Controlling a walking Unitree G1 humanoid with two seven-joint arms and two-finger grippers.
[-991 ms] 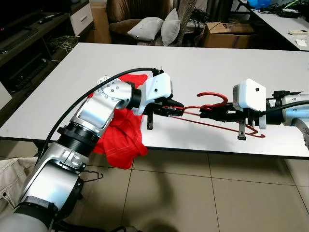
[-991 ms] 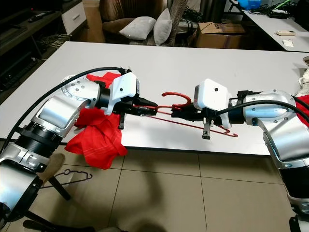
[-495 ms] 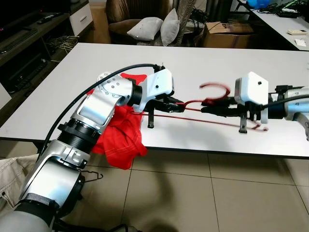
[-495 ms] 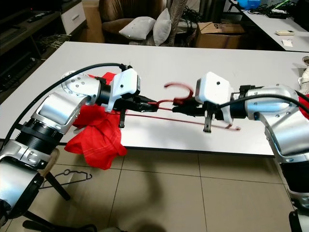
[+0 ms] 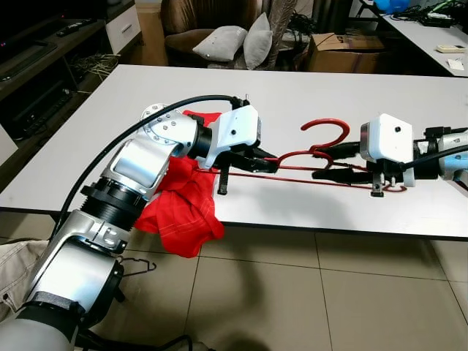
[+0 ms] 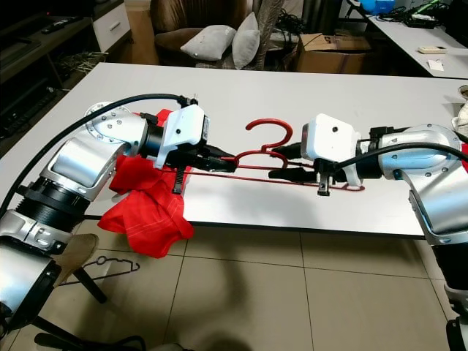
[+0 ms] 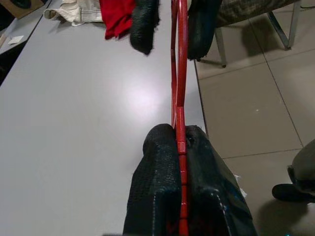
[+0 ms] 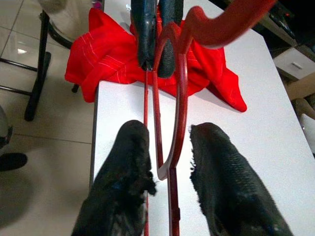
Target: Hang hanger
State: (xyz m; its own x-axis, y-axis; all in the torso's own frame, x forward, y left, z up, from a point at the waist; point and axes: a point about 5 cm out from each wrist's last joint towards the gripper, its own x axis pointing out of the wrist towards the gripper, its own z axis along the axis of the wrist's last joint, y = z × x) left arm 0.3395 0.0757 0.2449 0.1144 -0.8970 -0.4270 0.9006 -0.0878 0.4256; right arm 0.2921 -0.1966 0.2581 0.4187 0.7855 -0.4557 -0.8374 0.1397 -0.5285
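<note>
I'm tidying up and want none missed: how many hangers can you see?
2. A red hanger over the table edge, held by the left gripper, the right gripper open around it; a dark hanger on the floor. Others may be hidden.

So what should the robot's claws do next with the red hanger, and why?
Probably shut the right claw on the red hanger. Its fingers straddle the wire with a gap, while the left claw already pinches the shoulder near the hook above the table.

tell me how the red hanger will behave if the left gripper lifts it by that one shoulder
Probably light: the red hanger is thin wire. Held at the shoulder near the hook by the left gripper, it will likely swing or sag. The right gripper, open around it, may be needed as a steady.
</note>
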